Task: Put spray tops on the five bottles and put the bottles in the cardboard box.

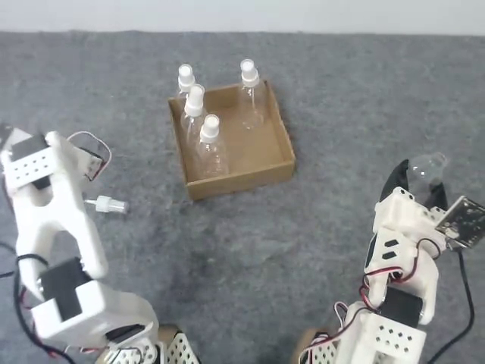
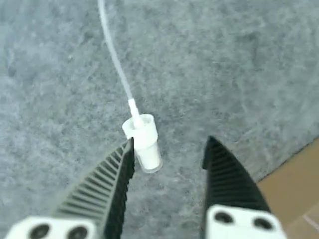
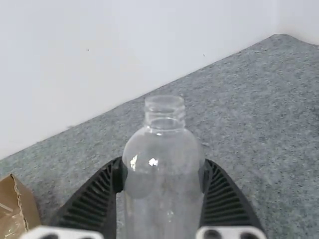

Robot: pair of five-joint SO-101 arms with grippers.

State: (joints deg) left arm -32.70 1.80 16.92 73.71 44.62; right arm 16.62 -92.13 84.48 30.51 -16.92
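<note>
Where left tool [image 2: 171,141] gapes, spray top [image 2: 144,142] lies between | right tool [image 3: 162,168] clasps bottle [image 3: 160,144]

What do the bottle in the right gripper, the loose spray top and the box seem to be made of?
The bottle looks like clear glossy plastic: the carpet shows through it and small highlights sit on its shoulder; glass cannot be excluded. The spray top seems smooth white plastic with a thin pale tube. The box is matt brown cardboard, by its colour and thin walls.
</note>
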